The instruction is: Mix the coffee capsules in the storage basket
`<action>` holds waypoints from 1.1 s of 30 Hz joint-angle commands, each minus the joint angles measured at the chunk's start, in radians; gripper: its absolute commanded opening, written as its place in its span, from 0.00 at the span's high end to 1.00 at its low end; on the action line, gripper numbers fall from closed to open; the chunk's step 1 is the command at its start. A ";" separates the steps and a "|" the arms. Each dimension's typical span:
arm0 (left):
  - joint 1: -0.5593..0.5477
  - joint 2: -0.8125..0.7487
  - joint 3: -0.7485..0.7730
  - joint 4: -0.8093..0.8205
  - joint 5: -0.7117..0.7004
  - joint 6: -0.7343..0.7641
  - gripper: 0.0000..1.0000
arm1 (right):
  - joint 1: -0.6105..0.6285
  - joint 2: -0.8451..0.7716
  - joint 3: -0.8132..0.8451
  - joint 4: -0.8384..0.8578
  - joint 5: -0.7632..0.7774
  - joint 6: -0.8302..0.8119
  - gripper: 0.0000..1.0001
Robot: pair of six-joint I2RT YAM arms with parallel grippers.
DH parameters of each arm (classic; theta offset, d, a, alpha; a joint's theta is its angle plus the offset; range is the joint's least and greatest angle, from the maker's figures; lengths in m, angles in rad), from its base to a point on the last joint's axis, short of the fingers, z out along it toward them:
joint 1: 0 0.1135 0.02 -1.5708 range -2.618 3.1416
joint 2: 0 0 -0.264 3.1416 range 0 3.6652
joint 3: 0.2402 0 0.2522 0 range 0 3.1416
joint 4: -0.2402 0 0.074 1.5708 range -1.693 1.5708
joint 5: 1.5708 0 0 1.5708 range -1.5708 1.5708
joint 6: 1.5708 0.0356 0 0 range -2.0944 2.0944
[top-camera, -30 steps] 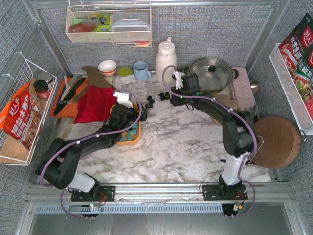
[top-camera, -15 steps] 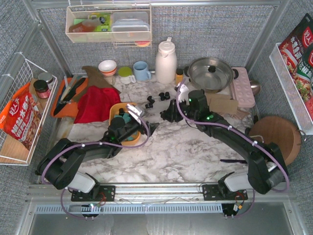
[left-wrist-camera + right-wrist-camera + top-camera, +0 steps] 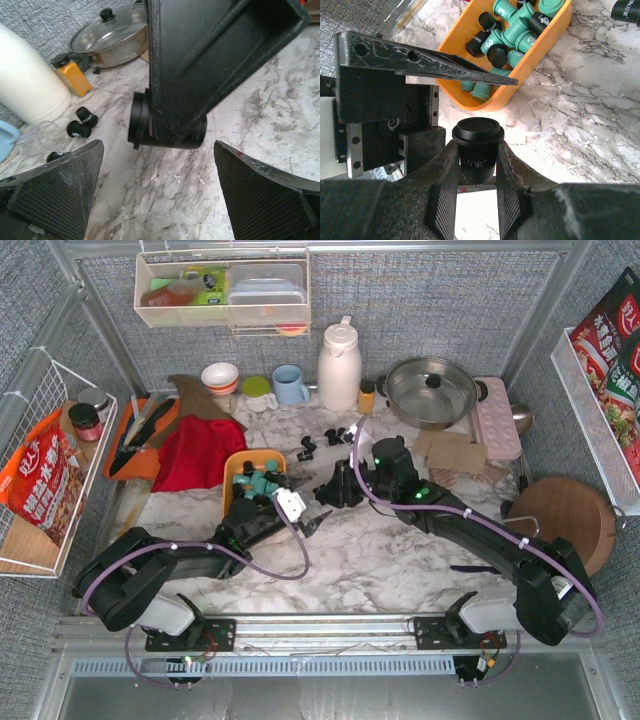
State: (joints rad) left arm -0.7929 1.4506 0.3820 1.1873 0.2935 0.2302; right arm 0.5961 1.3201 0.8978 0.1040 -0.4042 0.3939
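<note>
right gripper (image 3: pixel 477 156) clamps 1 black capsule (image 3: pixel 477 133) | left gripper (image 3: pixel 157 195) wide | marble top (image 3: pixel 375 555) (walls (image 3: pixel 450 300) seemingly fabric)

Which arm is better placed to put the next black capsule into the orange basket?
Right: the right gripper grips a black capsule beside the orange basket; the left gripper is open and empty.

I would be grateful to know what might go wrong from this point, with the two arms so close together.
1. The right fingers pinch a black capsule directly between the open left fingers; either arm moving could knock it loose.
2. It seems to hang over bare marble, just outside the storage basket; released here, it would likely roll off among the loose capsules.
</note>
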 commanded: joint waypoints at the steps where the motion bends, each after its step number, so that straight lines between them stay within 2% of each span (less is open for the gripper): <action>1: -0.014 -0.017 -0.008 0.062 -0.002 0.062 0.02 | 0.011 0.018 0.005 0.021 -0.007 0.022 0.82; 10: -0.043 -0.043 -0.027 0.079 -0.010 0.109 0.11 | 0.031 0.053 0.026 0.022 -0.008 0.050 0.82; 12: -0.045 -0.045 -0.028 0.075 -0.014 0.119 0.18 | 0.032 0.053 0.026 0.026 -0.008 0.055 0.81; 18: -0.050 -0.049 -0.023 0.053 -0.048 0.151 0.48 | 0.033 0.042 0.030 0.016 -0.008 0.060 0.77; 21: -0.051 -0.054 -0.023 0.046 -0.091 0.163 0.58 | 0.032 0.031 0.037 -0.004 -0.005 0.052 0.66; 24: -0.051 -0.060 -0.015 0.028 -0.183 0.163 0.67 | 0.026 0.015 0.049 -0.044 0.042 0.008 0.50; 26: -0.051 -0.063 -0.008 0.024 -0.285 0.137 0.74 | 0.009 0.005 0.057 -0.063 0.086 -0.013 0.44; 28: -0.050 -0.064 0.000 0.009 -0.375 0.115 0.79 | -0.016 0.003 0.074 -0.079 0.130 -0.025 0.42; 33: -0.028 -0.046 0.036 -0.064 -0.607 -0.029 0.79 | -0.049 0.050 0.153 -0.137 0.368 -0.127 0.42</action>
State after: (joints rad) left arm -0.8402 1.3952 0.3897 1.1774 -0.0761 0.3305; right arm 0.5606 1.3361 0.9977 0.0017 -0.2447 0.3679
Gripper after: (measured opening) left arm 0.544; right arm 0.576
